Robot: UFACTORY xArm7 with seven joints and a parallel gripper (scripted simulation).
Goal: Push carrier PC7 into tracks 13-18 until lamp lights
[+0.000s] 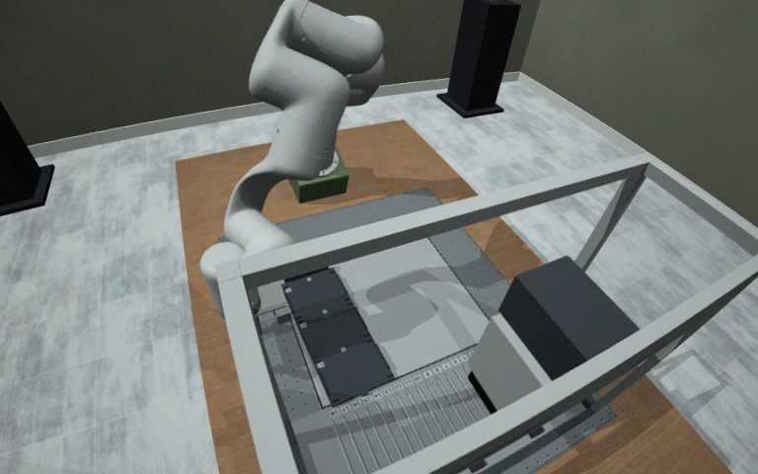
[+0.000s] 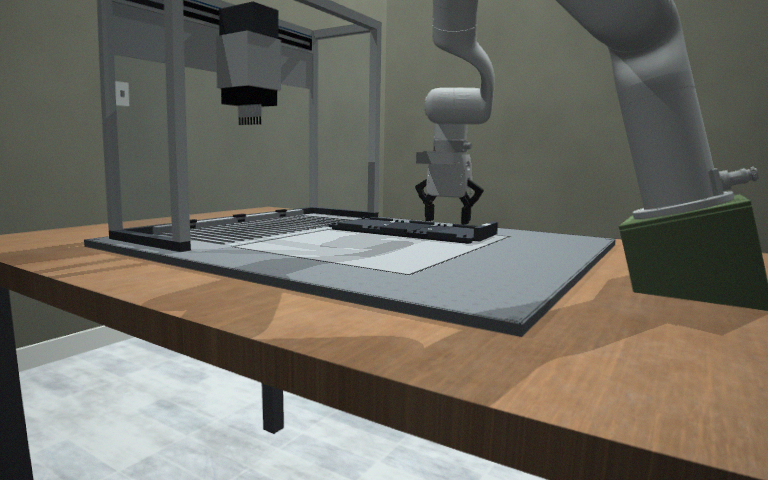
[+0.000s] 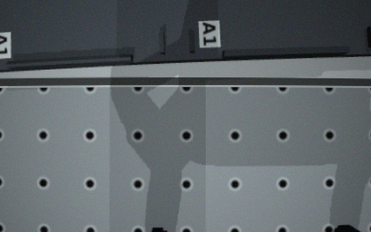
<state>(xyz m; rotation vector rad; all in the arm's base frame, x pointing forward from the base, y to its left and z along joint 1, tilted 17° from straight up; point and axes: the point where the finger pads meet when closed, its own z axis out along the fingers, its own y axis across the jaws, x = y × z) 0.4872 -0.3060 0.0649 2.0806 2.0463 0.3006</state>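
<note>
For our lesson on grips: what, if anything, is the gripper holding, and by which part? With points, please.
Nothing is held; the gripper (image 2: 448, 217) is open, beside the carrier (image 1: 336, 332) (image 2: 407, 227) (image 3: 271, 29).

plain grey-olive walls (image 1: 139, 61) (image 2: 538, 130) are edged by a pale skirting board (image 1: 139, 127) (image 2: 62, 346). in the top view, dark pillars on flat bases are seen at ten o'clock (image 1: 14, 162) and one o'clock (image 1: 483, 55). the floor (image 1: 112, 312) (image 2: 169, 413) is laid in mottled pale tiles. a wooden table (image 1: 391, 139) (image 2: 339, 367) is crossed by soft-edged shadows; in the exterior view, a dark table leg (image 2: 272, 407) is shown near seven o'clock.
</note>
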